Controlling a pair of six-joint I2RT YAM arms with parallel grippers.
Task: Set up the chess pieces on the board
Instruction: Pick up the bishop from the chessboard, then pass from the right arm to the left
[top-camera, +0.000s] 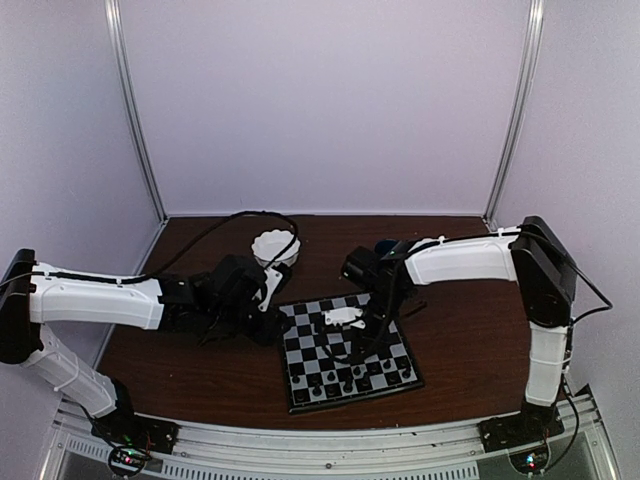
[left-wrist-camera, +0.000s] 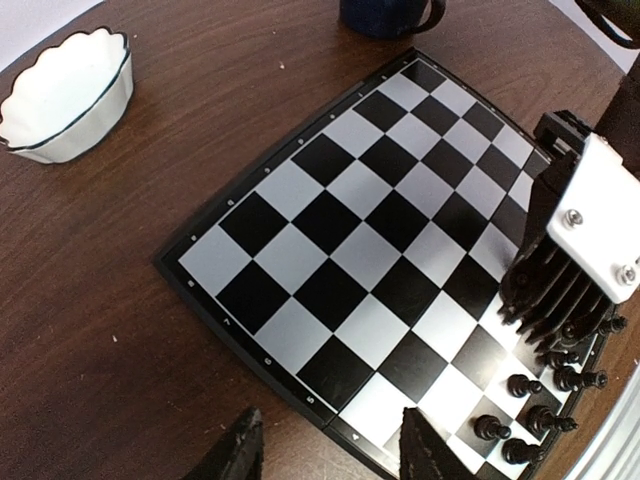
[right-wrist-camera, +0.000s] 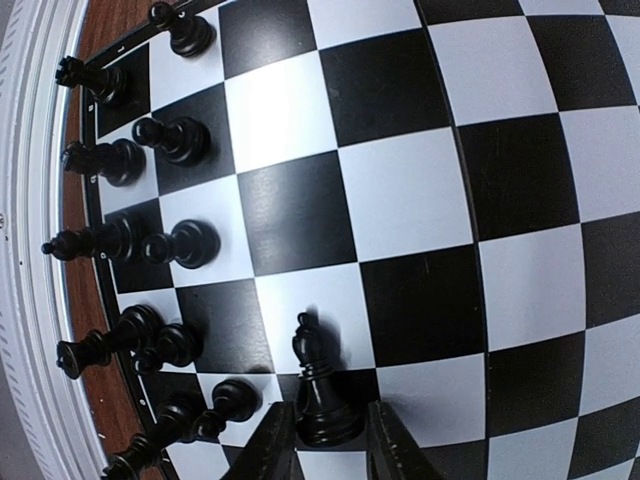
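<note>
Black tall chess piece (right-wrist-camera: 318, 385) lying on its side on board, close to near edge. Right gripper (right-wrist-camera: 330, 418) clamped on its base, one finger either side. Flat black-and-white checkered chessboard (left-wrist-camera: 330, 220) lies on brown wooden table (left-wrist-camera: 100, 300). More small black chess pieces (right-wrist-camera: 170, 240) stand in two rows along board's near edge, just beside gripped one. Left gripper (left-wrist-camera: 330, 448) hovers at board's left edge, fingers apart, nothing between. White scalloped bowl (left-wrist-camera: 65, 95) and dark blue mug (left-wrist-camera: 385, 15) on table beyond board.
</note>
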